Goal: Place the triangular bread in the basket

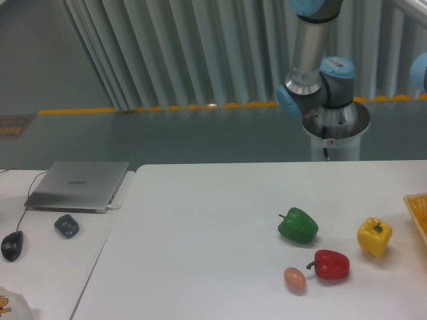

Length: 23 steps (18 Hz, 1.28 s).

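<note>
Across the frame, a white table (220, 220), largest thing in sight, with a second, lower white surface (47, 260) butting against its left edge. Behind the table's far edge, the robot arm (313, 60): pedestal base, blue-capped joints, silver link rising out of the top of the picture. No gripper anywhere in view, so cannot tell whether wide or narrow. On the left surface, a closed grey laptop (79, 185). At the right border of the table, cut off by the frame, only a corner of the basket (418, 210), yellow-orange, woven, raised rim. No triangular bread to be seen on the table or in that visible corner. Right of centre, a green pepper (297, 225); further right, near the basket corner, a yellow pepper (374, 237); between and below them, a red pepper (330, 265). Just beside the red pepper on its left, not clearly touching, a small pinkish egg (295, 280). Near the laptop, a small dark lump (67, 225), and at the far left a black mouse (11, 245) on its cord.
</note>
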Tool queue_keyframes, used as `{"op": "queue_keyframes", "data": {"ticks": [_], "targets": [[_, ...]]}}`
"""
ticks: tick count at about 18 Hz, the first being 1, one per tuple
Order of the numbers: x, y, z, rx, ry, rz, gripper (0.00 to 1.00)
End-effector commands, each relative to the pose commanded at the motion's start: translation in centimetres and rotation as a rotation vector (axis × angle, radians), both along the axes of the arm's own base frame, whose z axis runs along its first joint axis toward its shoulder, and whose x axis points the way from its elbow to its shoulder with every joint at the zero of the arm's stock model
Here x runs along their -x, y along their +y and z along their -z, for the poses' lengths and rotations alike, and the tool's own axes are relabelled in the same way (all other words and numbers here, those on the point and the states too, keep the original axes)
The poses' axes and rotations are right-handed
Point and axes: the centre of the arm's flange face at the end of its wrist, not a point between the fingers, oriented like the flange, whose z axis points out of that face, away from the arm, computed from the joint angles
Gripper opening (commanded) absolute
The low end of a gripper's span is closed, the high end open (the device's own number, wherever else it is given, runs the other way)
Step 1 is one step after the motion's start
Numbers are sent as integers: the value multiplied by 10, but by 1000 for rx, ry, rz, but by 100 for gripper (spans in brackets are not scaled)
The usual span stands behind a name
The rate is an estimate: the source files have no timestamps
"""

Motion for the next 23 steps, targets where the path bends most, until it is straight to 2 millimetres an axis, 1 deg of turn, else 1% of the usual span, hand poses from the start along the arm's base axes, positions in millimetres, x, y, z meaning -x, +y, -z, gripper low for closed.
{"op": "queue_keyframes", "data": {"ticks": [2, 3, 8, 9, 10, 11, 13, 14, 17, 18, 19, 21, 23], "targets": [[-5, 6, 2, 1, -3, 11, 100], [-12, 16, 3, 3, -4, 30, 100], [-24, 29, 4, 5, -6, 55, 100], [-36, 42, 2, 9, 0, 68, 100], [-54, 55, -5, -1, 2, 47, 100], [-68, 67, -8, -14, -2, 0, 100], [-83, 80, -5, -12, -4, -24, 100], [-85, 79, -2, 3, -2, -24, 100], [-88, 79, 1, 8, -6, -23, 100], [-92, 79, 1, 9, -8, -18, 100], [-103, 81, -5, 5, -1, -8, 100], [-107, 80, 1, 20, -4, -12, 100], [-116, 88, 3, 18, -6, -33, 100]]}}
